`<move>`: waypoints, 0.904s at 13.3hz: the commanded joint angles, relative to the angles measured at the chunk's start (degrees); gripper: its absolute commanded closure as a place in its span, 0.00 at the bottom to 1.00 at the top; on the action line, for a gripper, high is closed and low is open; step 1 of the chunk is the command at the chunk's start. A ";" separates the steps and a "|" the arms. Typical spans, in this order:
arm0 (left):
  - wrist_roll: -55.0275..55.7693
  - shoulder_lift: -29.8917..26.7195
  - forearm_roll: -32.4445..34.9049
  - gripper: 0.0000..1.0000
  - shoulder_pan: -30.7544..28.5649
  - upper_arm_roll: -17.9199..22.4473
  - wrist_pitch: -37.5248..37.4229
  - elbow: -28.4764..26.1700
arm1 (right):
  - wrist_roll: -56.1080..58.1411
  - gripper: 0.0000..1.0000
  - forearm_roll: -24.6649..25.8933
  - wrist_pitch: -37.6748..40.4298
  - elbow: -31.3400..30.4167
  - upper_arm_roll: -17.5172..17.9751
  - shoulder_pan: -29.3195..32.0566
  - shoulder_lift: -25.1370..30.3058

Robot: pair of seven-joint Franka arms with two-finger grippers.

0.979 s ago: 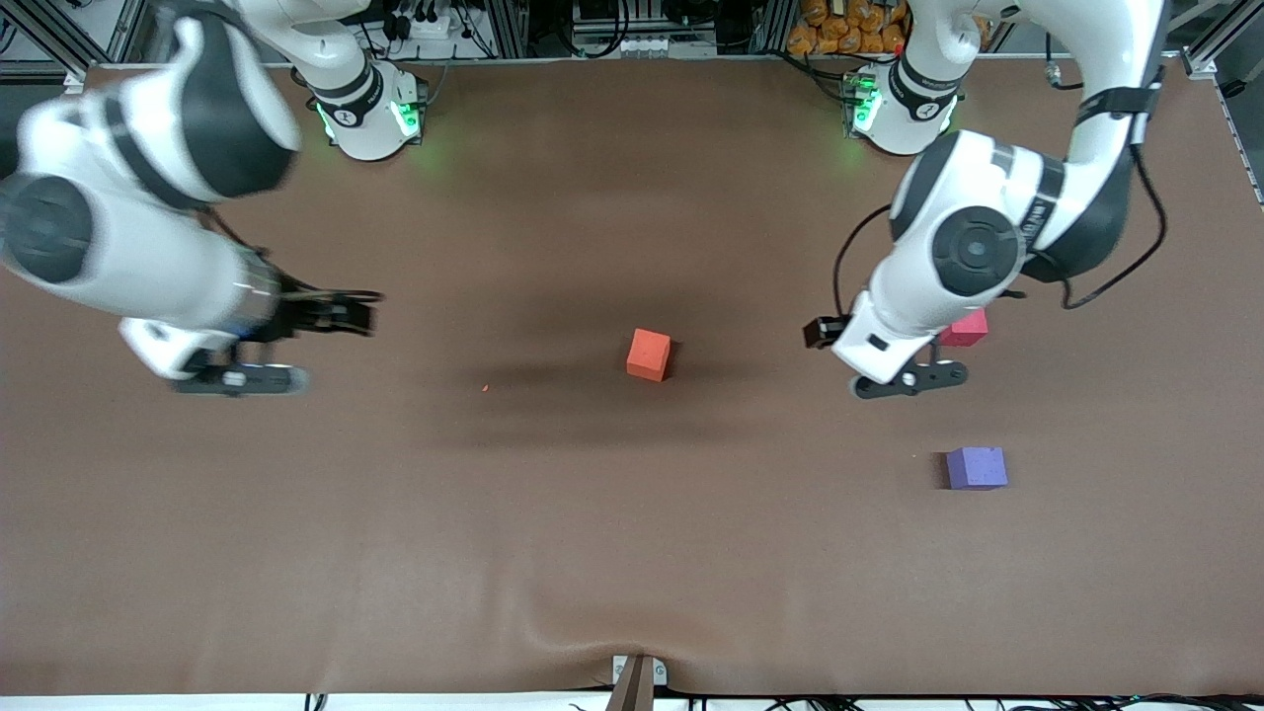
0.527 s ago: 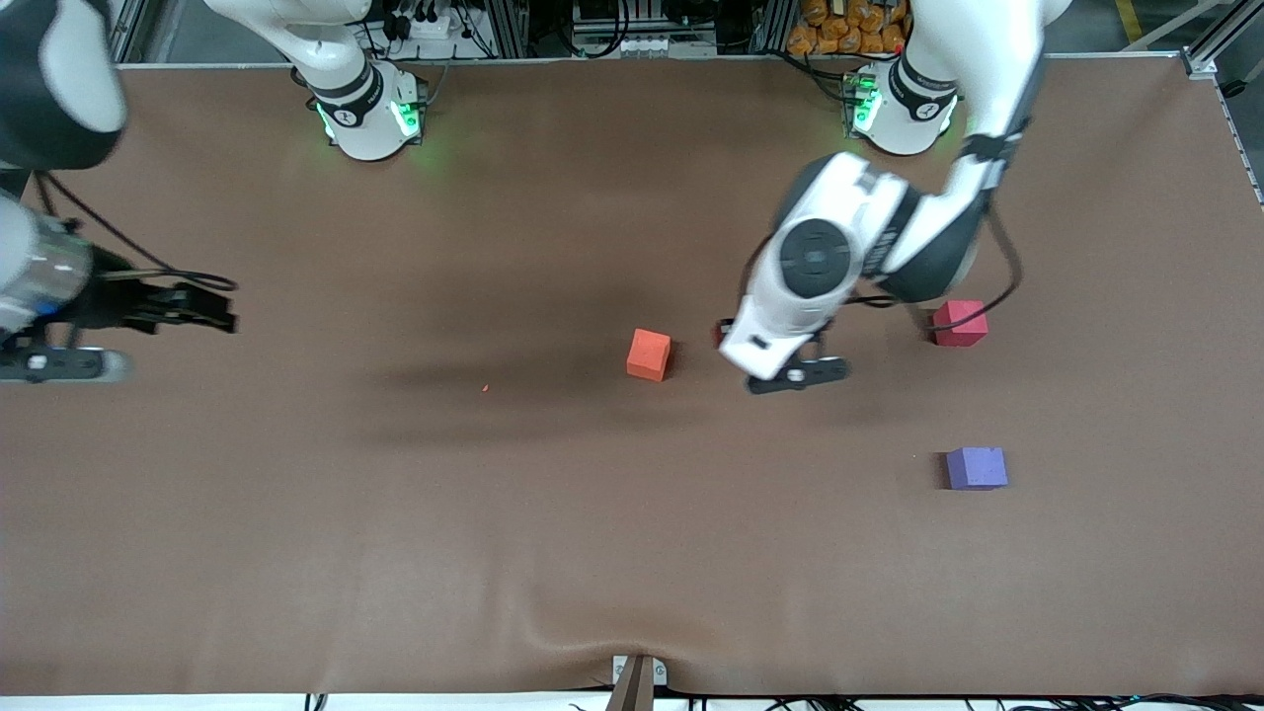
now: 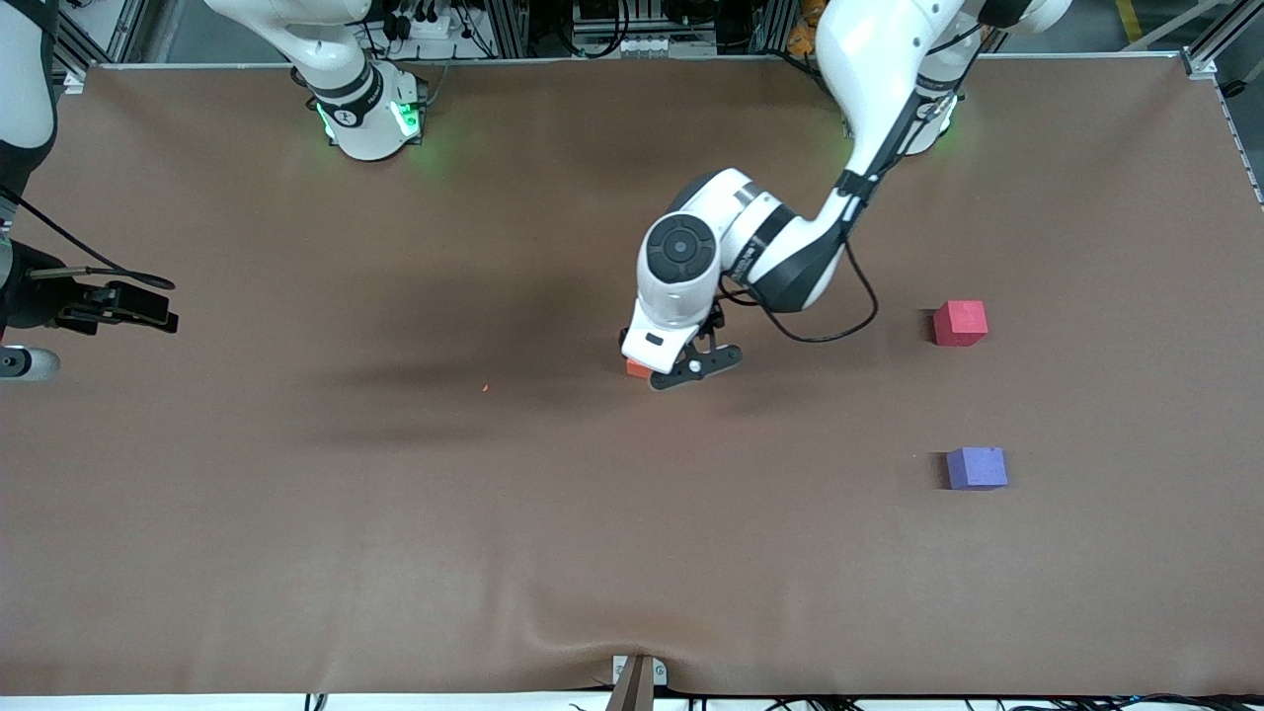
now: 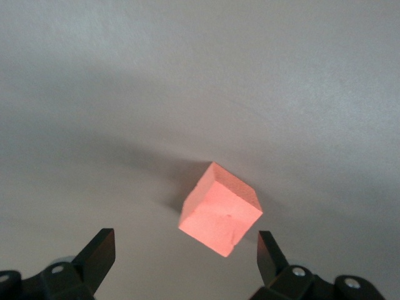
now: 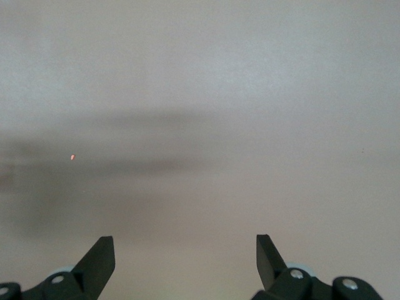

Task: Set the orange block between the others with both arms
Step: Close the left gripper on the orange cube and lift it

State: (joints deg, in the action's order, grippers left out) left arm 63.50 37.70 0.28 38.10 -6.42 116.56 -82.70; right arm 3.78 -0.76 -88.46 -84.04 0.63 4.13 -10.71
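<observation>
The orange block (image 3: 637,369) sits on the brown table (image 3: 553,553) around the middle, mostly hidden under the left arm's wrist in the front view. In the left wrist view the orange cube (image 4: 220,209) lies flat on the mat, turned cornerwise to the fingers (image 4: 99,251), below and between the two tips with a clear gap on the left side only. So the left gripper (image 4: 185,250) hovers over it, jaws spread wide, gripping nothing.

The pinkish-red cube (image 3: 959,322) and the purple cube (image 3: 977,467) are well apart from those fingers, toward the left arm's end of the table, purple one nearer the front camera.

The right gripper (image 5: 185,250) is out over the right arm's end, spread wide too, only bare mat between its tips. A tiny orange speck (image 5: 73,157) lies on the mat there.
</observation>
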 commanded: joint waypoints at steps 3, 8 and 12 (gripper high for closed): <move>11.25 3.69 3.06 0.00 2.15 0.70 1.73 1.75 | 0.35 0.00 1.46 0.13 -0.77 0.24 0.96 0.86; 35.33 6.59 4.02 0.00 4.26 0.70 8.14 1.66 | 0.09 0.00 1.64 0.13 -0.24 0.33 0.52 0.78; 48.37 7.12 6.92 0.00 4.26 0.61 9.39 1.40 | 0.00 0.00 1.46 0.04 -0.16 0.33 0.44 0.78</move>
State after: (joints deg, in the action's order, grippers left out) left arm 107.40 44.19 5.57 41.97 -6.29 125.64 -82.55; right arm 3.79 -0.40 -88.56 -84.14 0.34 4.29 -10.71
